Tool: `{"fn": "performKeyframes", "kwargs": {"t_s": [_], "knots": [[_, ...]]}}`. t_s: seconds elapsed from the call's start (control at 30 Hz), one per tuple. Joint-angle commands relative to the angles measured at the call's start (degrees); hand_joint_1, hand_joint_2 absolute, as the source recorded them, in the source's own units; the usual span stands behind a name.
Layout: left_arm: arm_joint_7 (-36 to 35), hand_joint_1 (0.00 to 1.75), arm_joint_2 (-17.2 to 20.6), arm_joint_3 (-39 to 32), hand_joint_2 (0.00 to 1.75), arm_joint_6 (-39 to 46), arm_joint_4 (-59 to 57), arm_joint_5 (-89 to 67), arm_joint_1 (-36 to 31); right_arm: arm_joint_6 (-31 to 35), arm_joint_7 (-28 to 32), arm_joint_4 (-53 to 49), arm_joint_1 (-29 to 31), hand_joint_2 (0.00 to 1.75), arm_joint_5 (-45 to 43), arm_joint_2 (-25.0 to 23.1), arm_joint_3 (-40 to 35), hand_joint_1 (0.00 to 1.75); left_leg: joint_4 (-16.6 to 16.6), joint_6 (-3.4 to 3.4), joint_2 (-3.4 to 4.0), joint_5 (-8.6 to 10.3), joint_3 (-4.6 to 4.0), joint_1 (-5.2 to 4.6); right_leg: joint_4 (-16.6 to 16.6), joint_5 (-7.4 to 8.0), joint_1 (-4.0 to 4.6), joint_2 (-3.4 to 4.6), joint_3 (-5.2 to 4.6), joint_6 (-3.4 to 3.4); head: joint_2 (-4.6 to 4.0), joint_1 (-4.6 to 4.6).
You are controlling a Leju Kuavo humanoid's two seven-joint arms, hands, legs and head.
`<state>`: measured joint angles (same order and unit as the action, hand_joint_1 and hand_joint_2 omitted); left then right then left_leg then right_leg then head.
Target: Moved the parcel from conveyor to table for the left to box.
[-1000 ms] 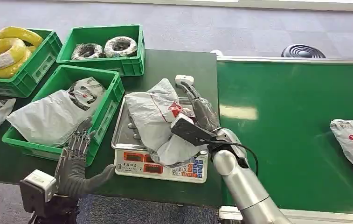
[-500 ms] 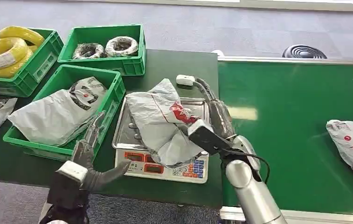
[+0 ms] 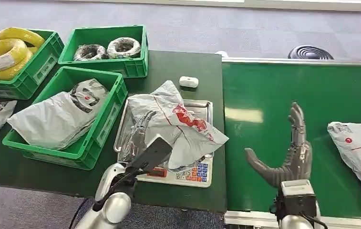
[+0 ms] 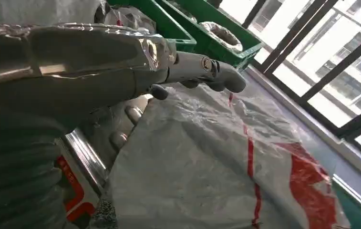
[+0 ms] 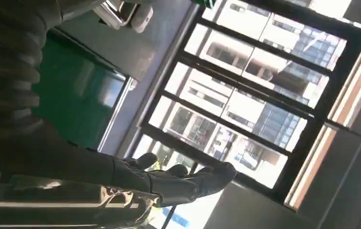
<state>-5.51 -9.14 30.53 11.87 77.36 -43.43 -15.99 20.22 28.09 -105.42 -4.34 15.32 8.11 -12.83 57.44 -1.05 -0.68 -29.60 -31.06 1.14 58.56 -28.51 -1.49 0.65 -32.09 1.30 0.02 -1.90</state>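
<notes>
Left hand (image 3: 138, 133) fingers spread on parcel (image 3: 178, 126) atop scale (image 3: 169, 171); should grip firmly before lifting toward crate (image 3: 99, 129); right hand (image 3: 288, 152) wide, empty.

The parcel (image 3: 178, 124) is lying crumpled on the steel tray of the scale (image 3: 188, 172), a grey plastic mailer bag with red printing across its upper face. One corner is peaking up toward the far side, and its near right corner is hanging over the tray's edge above the keypad. In the left wrist view the bag (image 4: 226, 162) is showing a wrinkled, glossy surface with a thin red line and a broad red patch. The box (image 3: 87, 143), a green crate on the table (image 3: 178, 67), is sitting just left of the scale and already holding another grey bag.
</notes>
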Motion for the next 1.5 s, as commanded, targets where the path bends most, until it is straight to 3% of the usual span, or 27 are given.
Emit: {"fn": "performKeyframes", "kwargs": {"t_s": [0.03,0.2,0.23,0.27,0.3,0.57,0.97,1.2,1.37,1.4,1.43,1.47,1.5], "knots": [[-0.5,0.0,-0.6,4.4,1.75,1.1,-19.6,-1.4,-7.4,7.3,1.7,-6.7,-10.1,1.75,-4.5,4.5,0.0,0.0,-0.2,0.1,-0.3,0.11,0.07,-0.02,-0.2,0.01,0.01,-0.42,0.22,-0.1,0.0,0.0],[-5.2,0.0,-1.1,6.9,1.75,3.1,-29.0,-8.8,-12.9,7.6,2.8,-3.7,-8.3,1.75,-7.6,4.9,-4.6,0.0,-0.2,0.09,-0.08,0.16,0.01,-0.03,-0.2,0.12,0.02,-0.22,0.12,-0.14,0.0,0.02],[-5.1,0.19,-1.1,6.8,1.75,3.4,-30.5,-9.5,-13.7,7.8,3.2,-3.1,-7.6,1.75,-7.7,4.3,-4.8,0.0,-0.1,0.04,-0.02,0.06,-0.01,0.0,-0.1,0.05,0.02,-0.09,0.07,-0.07,0.0,-0.02],[-5.0,1.54,-0.9,6.8,1.75,4.8,-31.7,-11.1,-14.4,7.1,3.8,-2.9,-6.8,1.75,-8.4,3.3,-5.2,0.0,-0.2,0.07,-0.02,0.17,0.01,-0.01,-0.2,0.15,0.03,-0.14,0.09,-0.13,0.0,0.02],[-5.1,1.75,-0.8,6.7,1.75,5.5,-32.1,-11.9,-14.7,6.0,3.7,-3.1,-6.3,1.75,-8.4,2.7,-5.6,0.0,-0.1,0.05,0.04,0.11,0.01,-0.01,-0.1,0.11,0.02,-0.06,0.06,-0.11,0.0,-0.02],[-2.1,1.75,2.5,1.3,1.75,6.9,-20.3,-8.0,-12.6,4.1,2.0,-3.0,-5.7,1.75,-6.5,0.0,-5.1,0.0,-0.1,0.02,0.19,0.09,0.13,0.0,0.0,0.11,0.03,0.09,0.13,-0.13,0.0,0.0],[-2.0,1.75,9.9,-10.3,1.75,7.5,-1.7,-10.1,-17.7,5.5,1.9,-3.2,-7.2,1.75,-6.9,0.6,-4.9,0.0,0.0,0.02,0.21,0.06,-0.11,0.06,0.1,0.1,0.09,0.1,-0.1,-0.14,0.0,0.0],[-2.3,1.75,14.8,-20.6,1.75,7.7,-2.7,-13.2,-19.7,5.8,1.0,-3.7,-7.8,1.75,-6.8,0.1,-4.1,0.0,-0.1,0.02,0.36,0.08,0.0,0.04,0.0,0.13,0.08,0.24,-0.08,-0.18,0.0,0.0],[-0.1,1.75,20.7,-26.8,1.75,8.9,-11.3,-11.8,-18.7,5.6,0.3,-4.2,-8.7,1.75,-6.4,0.1,-3.0,0.0,-0.2,0.02,0.38,0.11,0.11,0.01,0.0,0.14,0.05,0.26,0.02,-0.18,0.0,0.02],[-0.1,1.66,21.1,-27.4,1.75,8.5,-13.0,-11.7,-18.4,5.5,0.2,-4.3,-8.7,1.75,-6.3,0.0,-2.9,0.0,-0.2,0.02,0.36,0.09,0.13,0.01,0.0,0.11,0.04,0.27,0.03,-0.16,0.0,0.0],[-0.9,1.13,21.9,-27.9,1.75,7.5,-15.7,-12.3,-18.1,5.3,0.1,-4.3,-8.9,1.75,-6.2,0.0,-2.7,0.0,-0.2,0.01,0.33,0.07,0.15,0.0,0.0,0.08,0.03,0.25,0.05,-0.14,0.0,0.02],[-0.4,1.13,22.1,-28.0,1.75,8.1,-16.3,-12.2,-18.0,5.2,0.1,-4.3,-8.9,1.75,-6.2,0.0,-2.6,0.0,-0.2,0.01,0.28,0.07,0.14,0.0,0.0,0.06,0.03,0.22,0.06,-0.12,0.0,0.0],[-2.2,0.0,22.7,-28.1,1.75,7.0,-19.3,-13.6,-18.4,4.8,0.0,-4.3,-8.9,1.75,-6.2,-0.1,-2.6,0.0,-0.3,0.03,0.33,0.12,0.17,0.0,-0.1,0.12,0.04,0.23,0.06,-0.17,0.0,-0.02]]}}
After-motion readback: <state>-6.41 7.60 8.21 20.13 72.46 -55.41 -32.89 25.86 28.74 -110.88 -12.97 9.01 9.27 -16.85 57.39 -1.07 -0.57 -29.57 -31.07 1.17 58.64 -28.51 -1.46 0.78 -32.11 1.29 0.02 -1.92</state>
